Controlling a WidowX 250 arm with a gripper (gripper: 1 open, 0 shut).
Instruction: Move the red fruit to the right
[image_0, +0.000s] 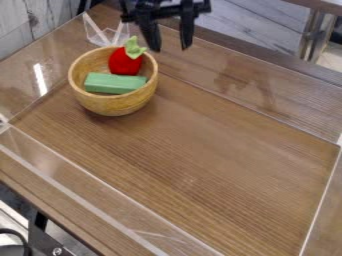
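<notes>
red fruit (126, 61): small, light, soft and fuzzy; it sits in the tan bowl (94, 101).
hold: you pinch its round sides.
fingers (154, 40): apart, empty.

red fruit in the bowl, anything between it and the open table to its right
Only the bowl's own wall: the red fruit sits inside the bowl beside a green block, so it must clear the rim. Beyond that the table looks bare. The open hand hangs just to the fruit's upper right.

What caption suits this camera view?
Open hand hovers beside tan bowl holding red fruit and green block.
</notes>
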